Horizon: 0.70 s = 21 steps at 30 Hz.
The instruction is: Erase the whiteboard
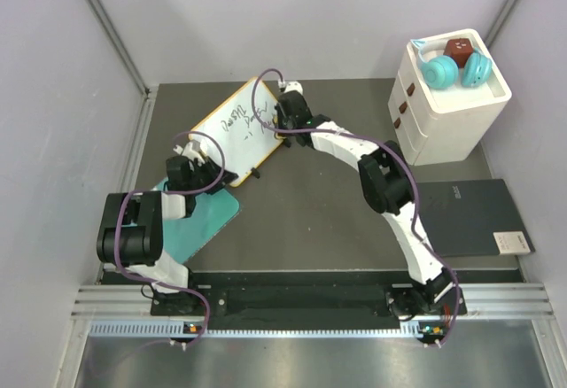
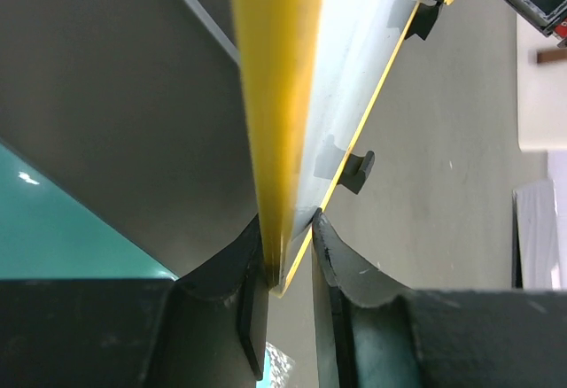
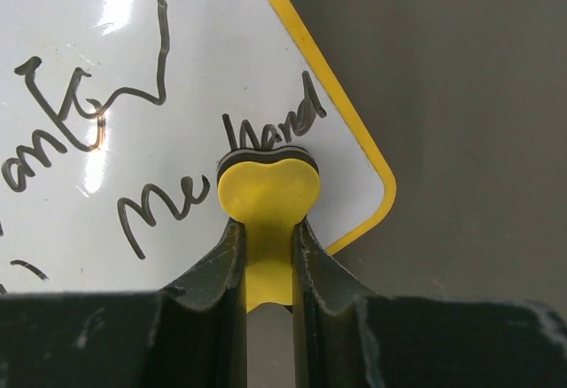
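The whiteboard (image 1: 237, 128) has a yellow rim and black handwriting, and lies slanted at the table's back left. My left gripper (image 1: 209, 172) is shut on its near corner; in the left wrist view the jaws (image 2: 288, 230) pinch the yellow edge (image 2: 276, 96), with a black foot (image 2: 356, 171) beyond. My right gripper (image 1: 282, 115) is over the board's right corner, shut on a yellow eraser (image 3: 268, 189). The eraser's dark pad rests on the whiteboard (image 3: 133, 60) at the written word by the corner. The right gripper (image 3: 266, 230) holds the eraser by its stem.
A teal mat (image 1: 211, 215) lies under the left arm. A dark grey notebook (image 1: 469, 215) lies at the right. A white drawer unit (image 1: 447, 118) at the back right carries teal headphones (image 1: 440, 72) and a brown block (image 1: 458, 50). Grey walls enclose the table.
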{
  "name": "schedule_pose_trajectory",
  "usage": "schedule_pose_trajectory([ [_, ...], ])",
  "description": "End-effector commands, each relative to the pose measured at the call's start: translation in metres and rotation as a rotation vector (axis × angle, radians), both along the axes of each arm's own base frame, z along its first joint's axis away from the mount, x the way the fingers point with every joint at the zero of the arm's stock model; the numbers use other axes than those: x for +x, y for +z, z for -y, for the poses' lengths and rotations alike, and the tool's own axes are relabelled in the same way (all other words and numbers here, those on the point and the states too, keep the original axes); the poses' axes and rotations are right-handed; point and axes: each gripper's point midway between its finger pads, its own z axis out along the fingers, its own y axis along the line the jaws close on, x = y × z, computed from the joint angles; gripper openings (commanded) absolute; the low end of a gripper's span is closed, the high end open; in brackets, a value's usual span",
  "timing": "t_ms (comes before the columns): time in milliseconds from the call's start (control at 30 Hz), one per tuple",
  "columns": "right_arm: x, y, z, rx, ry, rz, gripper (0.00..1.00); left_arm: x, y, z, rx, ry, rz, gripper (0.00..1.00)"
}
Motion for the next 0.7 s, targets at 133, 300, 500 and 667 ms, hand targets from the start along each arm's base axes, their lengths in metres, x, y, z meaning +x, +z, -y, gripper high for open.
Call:
schedule_pose_trajectory([
  [133, -0.078, -0.058, 0.078, -0.171, -0.035, -0.244, 0.0, -0.016, -0.02, 0.007, -0.011, -0.05, -0.093, 0.0],
  [300, -0.085, -0.039, 0.083, -0.129, -0.026, -0.184, 0.0, -0.02, -0.024, 0.01, -0.013, -0.077, -0.098, 0.0],
  [500, -0.054, -0.001, 0.072, -0.094, -0.028, -0.022, 0.0, -0.02, -0.022, 0.01, -0.004, -0.092, -0.088, 0.0],
  [667, -0.034, 0.003, 0.05, -0.081, 0.018, -0.01, 0.0, -0.021, -0.016, 0.01, 0.04, -0.107, -0.06, 0.0],
])
